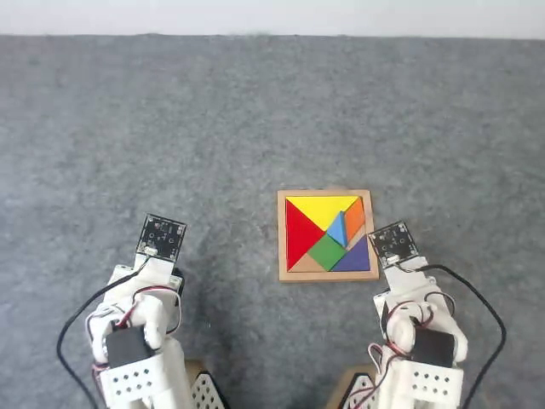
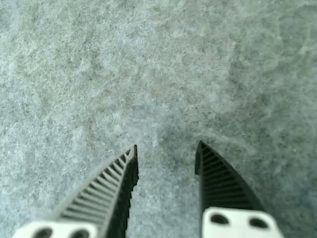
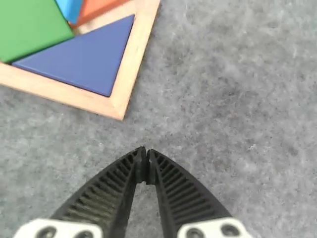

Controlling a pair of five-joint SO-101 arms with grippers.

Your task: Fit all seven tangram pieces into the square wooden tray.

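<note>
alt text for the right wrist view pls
The right gripper, shut with nothing in it, is above the grey mat just off a corner of the wooden tray. In that corner lies a purple triangle, near a green piece, an orange piece and a blue piece.

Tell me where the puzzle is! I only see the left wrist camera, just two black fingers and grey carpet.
Observer: The wooden tray sits in front of the right arm, off to the side of yours.
Operator: Are the pieces in it?
Observer: Six colours lie inside; the near corner beside the red triangle looks like bare wood.
Operator: Is the other gripper holding something?
Observer: No, the right gripper is shut on nothing, over the carpet beside the tray's corner.
</note>
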